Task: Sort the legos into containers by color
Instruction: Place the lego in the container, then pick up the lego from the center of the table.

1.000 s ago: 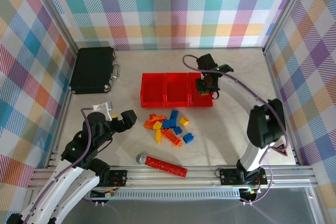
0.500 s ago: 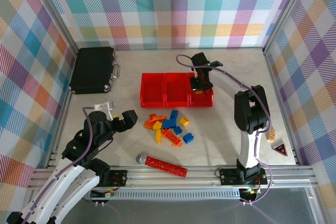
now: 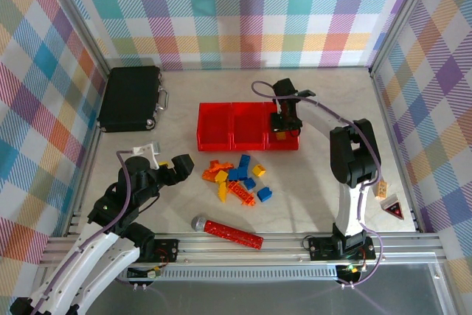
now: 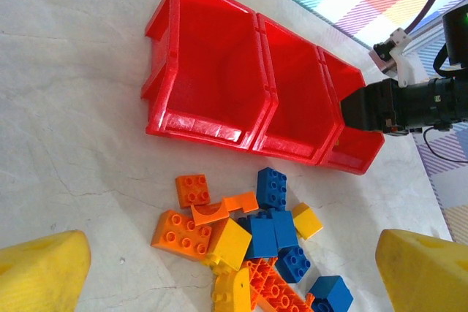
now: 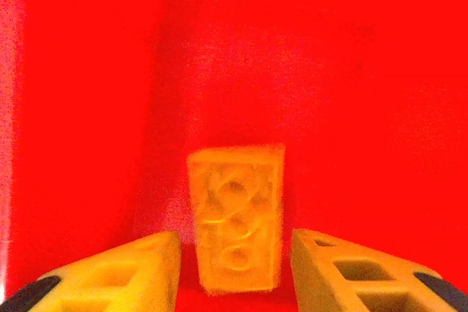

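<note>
Containers (image 3: 217, 127) hold a yellow brick (image 5: 235, 217) (rightmost bin (image 5: 351, 71)), right claw (image 5: 232, 245) spread around it; left claw (image 4: 234, 272) spread too.

Red containers (image 3: 214, 127); orange, blue, yellow legos (image 3: 237, 176)

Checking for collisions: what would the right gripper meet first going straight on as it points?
The right gripper would likely meet the yellow brick first, then the floor of the red bin.
</note>
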Tool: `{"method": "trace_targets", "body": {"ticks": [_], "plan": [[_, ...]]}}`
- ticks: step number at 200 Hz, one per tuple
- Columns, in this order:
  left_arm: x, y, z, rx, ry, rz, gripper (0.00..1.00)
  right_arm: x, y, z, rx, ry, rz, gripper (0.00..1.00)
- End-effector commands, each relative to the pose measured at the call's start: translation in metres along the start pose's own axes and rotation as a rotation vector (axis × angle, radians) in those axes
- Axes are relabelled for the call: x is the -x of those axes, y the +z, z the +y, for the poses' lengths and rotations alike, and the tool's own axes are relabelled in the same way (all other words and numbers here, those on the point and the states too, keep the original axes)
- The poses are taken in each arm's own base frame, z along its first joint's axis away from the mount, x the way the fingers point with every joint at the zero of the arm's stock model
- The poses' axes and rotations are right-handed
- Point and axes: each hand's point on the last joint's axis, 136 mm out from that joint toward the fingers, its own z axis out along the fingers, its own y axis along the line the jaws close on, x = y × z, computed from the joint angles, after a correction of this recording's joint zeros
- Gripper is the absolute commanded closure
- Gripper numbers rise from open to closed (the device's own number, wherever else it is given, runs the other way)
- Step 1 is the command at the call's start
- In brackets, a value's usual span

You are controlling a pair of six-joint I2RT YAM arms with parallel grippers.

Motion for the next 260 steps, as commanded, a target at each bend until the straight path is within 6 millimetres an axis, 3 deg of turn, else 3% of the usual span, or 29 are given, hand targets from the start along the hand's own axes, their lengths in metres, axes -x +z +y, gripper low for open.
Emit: {"method": "trace_targets", "body": {"ticks": [1,43,85,121,138,170,201,235,260], "plan": [[-0.001,-0.002,-0.001,-0.016,-0.005,-0.013,0.01,0.009,-0.023,0.006,0.038,0.001,-0.049,0.54],[0.000,-0.005,-0.002,-0.025,-0.016,-0.018,0.00,0.010,-0.038,0.010,0.062,0.012,-0.066,0.53],[0.000,-0.005,-0.003,-0.026,-0.017,-0.016,0.01,0.008,-0.080,0.018,0.132,0.038,-0.108,0.53],[-0.001,-0.003,-0.002,-0.022,-0.018,-0.013,0.00,-0.016,-0.108,0.027,0.206,0.082,-0.113,0.50],[-0.002,-0.002,-0.002,-0.026,-0.018,-0.013,0.00,-0.034,-0.114,0.030,0.236,0.141,-0.098,0.39],[-0.002,0.001,0.000,-0.025,-0.017,-0.020,0.00,-0.076,-0.108,0.043,0.299,0.291,-0.046,0.31],[-0.004,0.005,-0.003,-0.042,0.005,-0.012,0.00,-0.103,-0.097,0.063,0.286,0.437,-0.048,0.27],[-0.005,0.004,-0.005,-0.061,0.024,-0.010,0.00,-0.118,-0.075,0.090,0.209,0.495,-0.048,0.25],[-0.007,-0.002,0.000,-0.039,0.028,-0.014,0.01,-0.125,-0.061,0.091,0.115,0.583,-0.063,0.22]]}}
